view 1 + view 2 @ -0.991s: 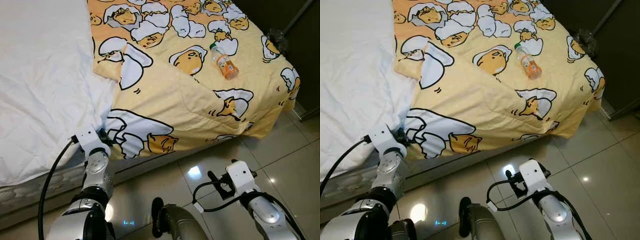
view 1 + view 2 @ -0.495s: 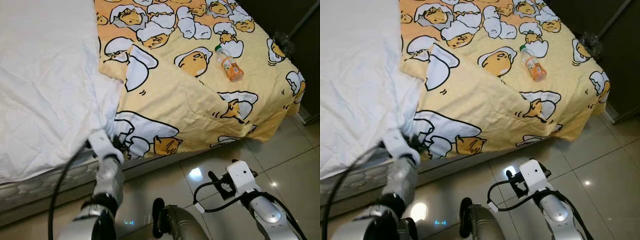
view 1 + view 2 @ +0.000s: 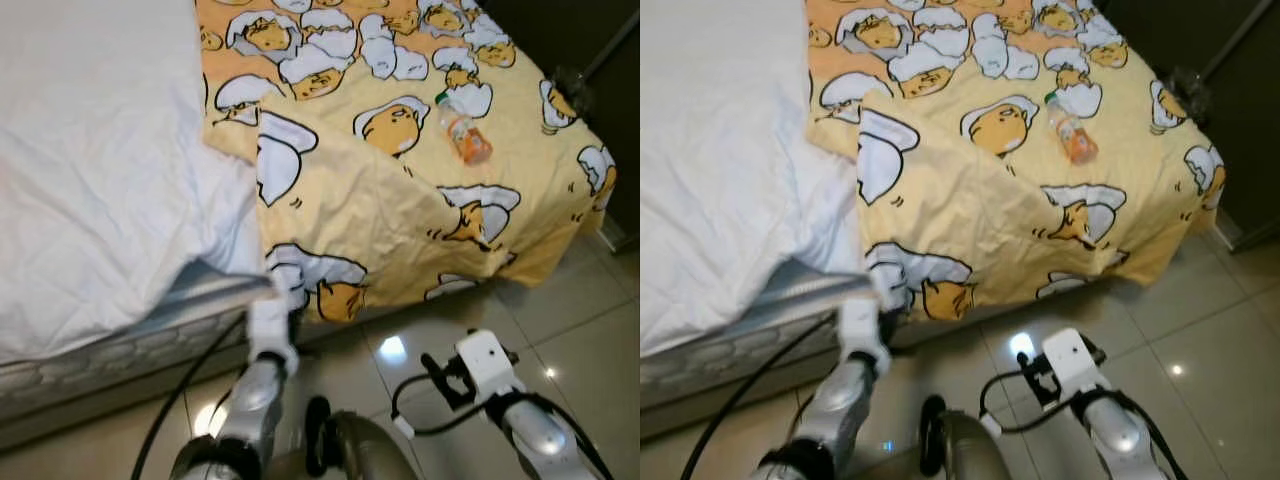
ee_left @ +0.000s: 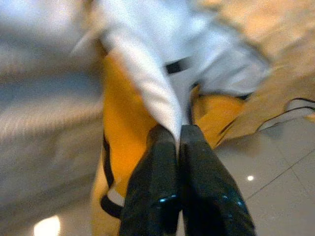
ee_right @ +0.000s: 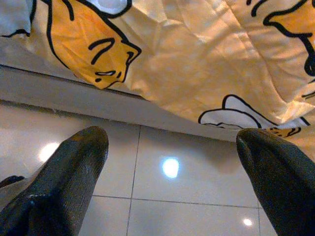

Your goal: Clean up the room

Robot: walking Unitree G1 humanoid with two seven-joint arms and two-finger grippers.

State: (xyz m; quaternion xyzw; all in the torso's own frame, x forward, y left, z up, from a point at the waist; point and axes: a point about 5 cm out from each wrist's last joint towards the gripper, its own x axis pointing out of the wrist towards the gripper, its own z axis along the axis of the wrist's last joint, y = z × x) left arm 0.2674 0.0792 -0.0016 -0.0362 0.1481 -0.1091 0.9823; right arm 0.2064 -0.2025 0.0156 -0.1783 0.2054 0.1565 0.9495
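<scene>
While the right fingers (image 5: 172, 182) hang spread, the left fingers (image 4: 179, 135) pinch the yellow blanket's (image 3: 400, 220) edge.

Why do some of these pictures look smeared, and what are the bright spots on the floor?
Left wrist view: motion-blurred, the yellow blanket streaked around the shut jaws. Both eye views: slightly soft. Right wrist view: sharp. The spots are lamp glare on the glossy floor tiles.

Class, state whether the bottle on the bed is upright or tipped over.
Tipped over: the bottle lies on its side on the yellow blanket.
</scene>
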